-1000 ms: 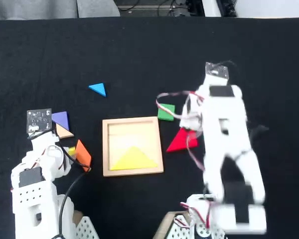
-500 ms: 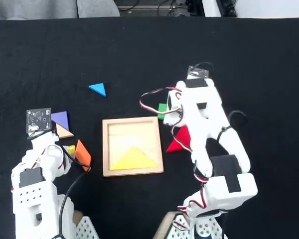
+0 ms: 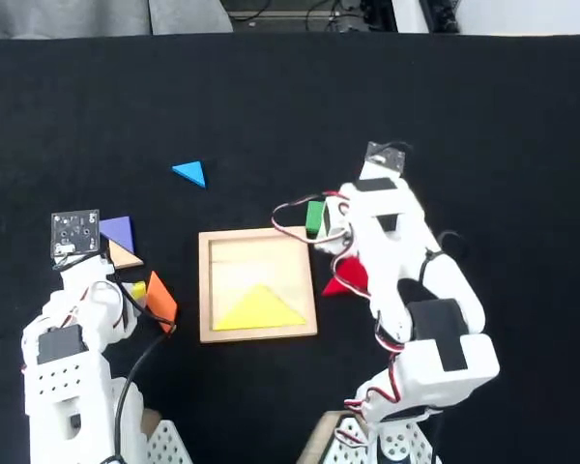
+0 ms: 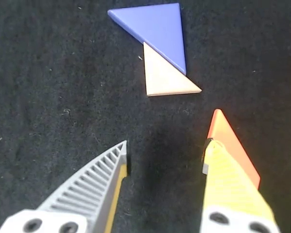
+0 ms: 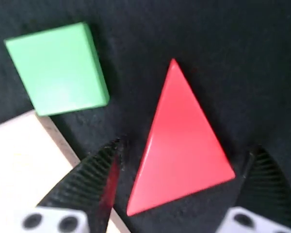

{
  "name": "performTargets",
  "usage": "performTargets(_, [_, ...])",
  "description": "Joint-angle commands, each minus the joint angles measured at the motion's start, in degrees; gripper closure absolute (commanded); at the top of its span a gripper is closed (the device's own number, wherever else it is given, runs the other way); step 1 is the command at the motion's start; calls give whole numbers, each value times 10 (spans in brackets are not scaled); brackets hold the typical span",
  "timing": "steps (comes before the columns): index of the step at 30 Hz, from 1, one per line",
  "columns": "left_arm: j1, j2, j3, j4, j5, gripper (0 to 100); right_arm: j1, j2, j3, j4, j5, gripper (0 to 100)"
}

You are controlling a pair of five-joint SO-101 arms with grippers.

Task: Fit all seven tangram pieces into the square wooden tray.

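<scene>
Right gripper (image 5: 184, 150) gapes astride the flat red triangle (image 5: 179, 121), at three o'clock of the square wooden tray (image 3: 205, 290); an off-centre squeeze could squirt it away.

Right arm (image 3: 406, 261) swung leftward toward tray (image 3: 206, 290); its spread pincer (image 5: 184, 155) now straddles red triangle (image 5: 182, 126).

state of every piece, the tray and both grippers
wooden tray: mostly unfilled
yellow triangle: in tray
red triangle: outside tray
green square: outside tray
blue triangle: outside tray
purple triangle: outside, touching tan triangle
tan triangle: outside tray
orange piece: outside tray
left gripper: open
right gripper: open around red triangle
</scene>
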Motion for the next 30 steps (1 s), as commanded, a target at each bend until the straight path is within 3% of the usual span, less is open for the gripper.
performTargets(1, [7, -6, -3, -8, 2, 748, 9, -7, 18, -65, -9, 631])
performTargets(8, [7, -6, 3, -11, 2, 748, 6, -6, 22, -62, -9, 640])
performTargets(16, [7, -6, 4, -11, 2, 748, 9, -7, 19, -58, -7, 802])
performTargets(24, [7, -6, 4, -11, 2, 748, 40, -42, 18, -41, -6, 801])
performTargets(30, [7, -6, 4, -11, 2, 748, 16, -149, 24, 9, 27, 800])
